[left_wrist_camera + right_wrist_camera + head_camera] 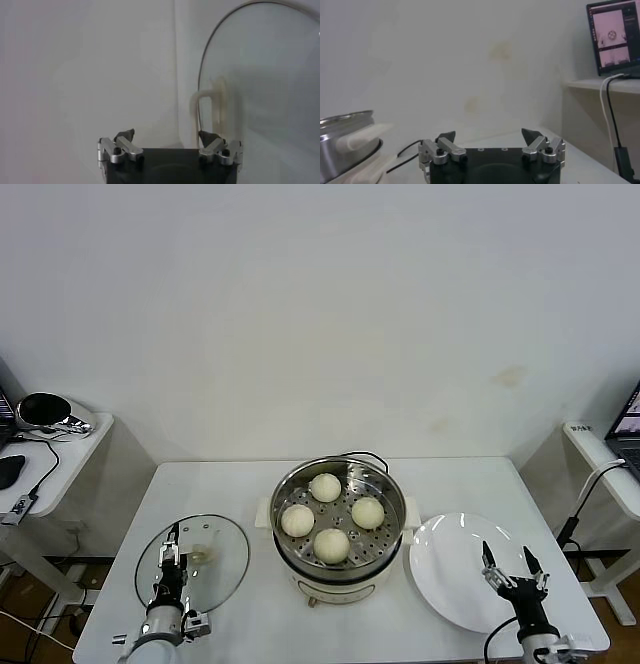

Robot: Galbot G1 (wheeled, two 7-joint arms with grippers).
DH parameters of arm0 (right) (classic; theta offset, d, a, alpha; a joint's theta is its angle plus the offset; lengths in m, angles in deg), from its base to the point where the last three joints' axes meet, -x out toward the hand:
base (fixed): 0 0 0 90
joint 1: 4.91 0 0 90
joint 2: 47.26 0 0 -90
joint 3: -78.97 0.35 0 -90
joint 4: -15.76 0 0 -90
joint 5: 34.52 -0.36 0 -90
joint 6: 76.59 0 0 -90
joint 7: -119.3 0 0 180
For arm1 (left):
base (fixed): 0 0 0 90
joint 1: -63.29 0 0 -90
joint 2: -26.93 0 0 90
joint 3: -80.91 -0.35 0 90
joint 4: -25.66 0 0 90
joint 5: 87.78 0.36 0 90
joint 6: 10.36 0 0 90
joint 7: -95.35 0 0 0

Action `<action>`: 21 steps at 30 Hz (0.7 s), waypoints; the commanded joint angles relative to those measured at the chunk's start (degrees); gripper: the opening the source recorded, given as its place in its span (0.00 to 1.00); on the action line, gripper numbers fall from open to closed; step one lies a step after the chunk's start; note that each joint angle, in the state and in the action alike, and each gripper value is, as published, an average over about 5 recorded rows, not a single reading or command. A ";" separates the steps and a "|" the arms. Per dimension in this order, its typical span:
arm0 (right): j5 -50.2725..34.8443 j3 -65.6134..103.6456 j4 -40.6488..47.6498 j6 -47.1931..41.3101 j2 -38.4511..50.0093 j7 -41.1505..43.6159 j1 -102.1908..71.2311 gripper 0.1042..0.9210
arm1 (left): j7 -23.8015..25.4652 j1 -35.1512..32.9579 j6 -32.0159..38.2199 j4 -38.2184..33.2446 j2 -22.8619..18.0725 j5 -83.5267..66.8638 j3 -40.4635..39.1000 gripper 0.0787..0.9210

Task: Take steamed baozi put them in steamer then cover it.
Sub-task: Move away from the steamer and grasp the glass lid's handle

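Note:
The steamer [338, 576] stands open at the table's middle with four baozi on its perforated tray: one at the back [325, 487], one at the left [297, 520], one at the right [368, 512], one at the front [332, 545]. The glass cover [205, 559] lies flat on the table at the left. My left gripper [171, 549] is open and empty over the cover's left part. In the left wrist view the gripper [166, 135] faces the cover [265, 75] and its cream handle [207, 107]. My right gripper [508, 559] is open and empty over the white plate [450, 569].
The steamer's black cord [365, 456] runs behind it. A side table [40, 454] with a black device stands at the left. A shelf [600, 459] with a laptop [615, 35] and cables stands at the right. The steamer's wall [345, 135] shows in the right wrist view.

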 commanded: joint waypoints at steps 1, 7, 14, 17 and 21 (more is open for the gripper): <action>0.34 0.06 0.12 0.09 -0.16 0.03 -0.11 0.88 | -0.23 2.65 -1.13 1.92 -0.41 -0.33 -0.55 0.88; 0.64 0.05 0.11 0.21 -0.32 0.05 -0.28 0.88 | -1.28 3.98 -2.28 3.47 -1.23 -0.79 -1.26 0.88; 0.78 0.08 -0.08 0.24 -0.49 0.07 -0.53 0.88 | -2.68 4.76 -2.74 5.23 -1.69 -1.41 -1.54 0.88; 0.92 0.05 -0.18 0.26 -0.62 0.07 -0.65 0.88 | -3.77 4.92 -2.73 6.25 -1.79 -1.64 -1.62 0.88; 1.08 0.03 -0.41 0.20 -0.87 0.07 -0.72 0.88 | -4.27 5.17 -2.61 7.28 -1.95 -1.81 -1.65 0.88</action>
